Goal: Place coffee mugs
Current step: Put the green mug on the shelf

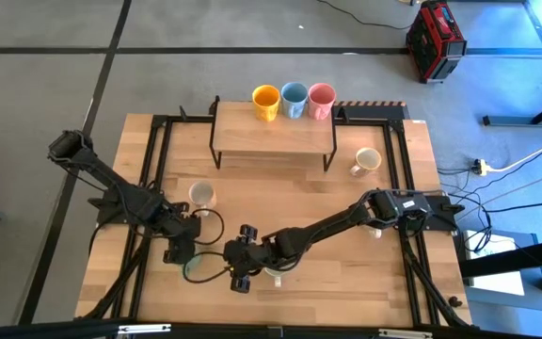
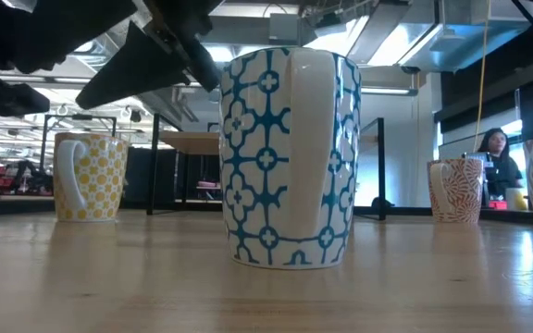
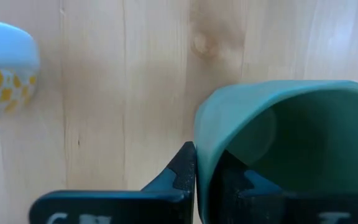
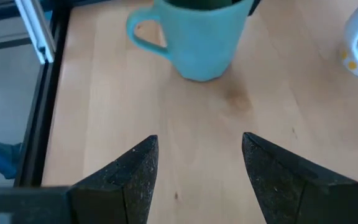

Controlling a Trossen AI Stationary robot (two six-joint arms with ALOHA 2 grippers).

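Left gripper [image 3: 197,180] clamped on the rim of the green mug [image 3: 291,143], one finger inside, one outside, near the table's [image 1: 280,188] front edge, left of centre. Right gripper [image 4: 197,168] part open, holding nothing, just beside it. On the raised shelf [image 1: 273,132] at the back edge: orange mug [image 1: 265,102], blue mug [image 1: 294,99], pink mug [image 1: 321,99], upright in a row. Yellow-dotted mug [image 1: 201,195], blue-patterned mug [image 2: 290,157] and a cream mug [image 1: 367,161] standing on the tabletop. Contents of the mugs not discernible.
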